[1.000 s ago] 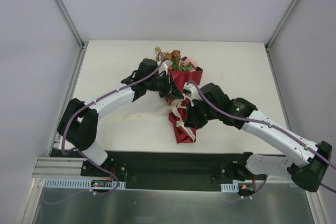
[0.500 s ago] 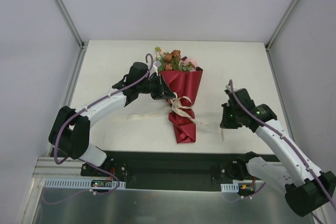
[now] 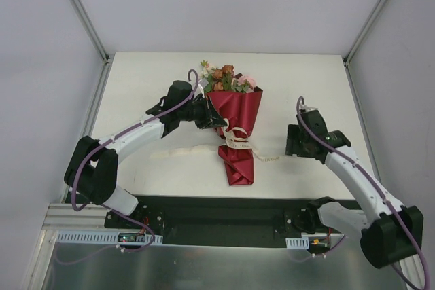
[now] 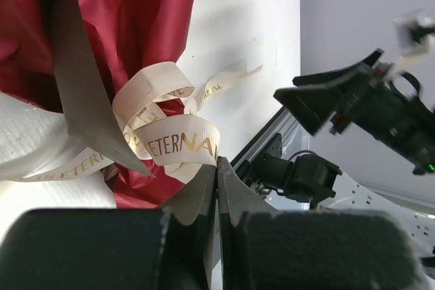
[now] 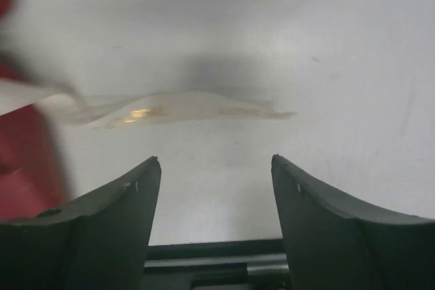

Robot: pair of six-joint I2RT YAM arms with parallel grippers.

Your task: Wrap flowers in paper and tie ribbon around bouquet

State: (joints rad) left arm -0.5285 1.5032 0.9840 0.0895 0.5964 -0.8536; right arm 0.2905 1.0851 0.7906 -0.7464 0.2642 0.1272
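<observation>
The bouquet lies mid-table: flowers (image 3: 224, 76) at the far end, in a cone of dark red paper (image 3: 239, 110). A cream ribbon (image 3: 236, 140) is knotted round the cone's waist. My left gripper (image 3: 219, 124) is at the cone's left side, and its jaws (image 4: 217, 162) are shut with the printed ribbon loop (image 4: 178, 142) running into their tips. My right gripper (image 3: 288, 145) hovers to the right of the bouquet. It (image 5: 215, 161) is open with nothing between the fingers. One ribbon tail (image 5: 178, 108) lies flat on the table just ahead of it.
A second ribbon tail (image 3: 182, 151) trails left across the white table (image 3: 136, 93). The table's front rail (image 3: 217, 212) and both arm bases sit along the near edge. Grey walls and frame posts (image 3: 81, 11) enclose the sides.
My right gripper pulled away from the bouquet to the right, then opened and dropped the ribbon tail onto the table. My left gripper shifted slightly left and stays shut.
</observation>
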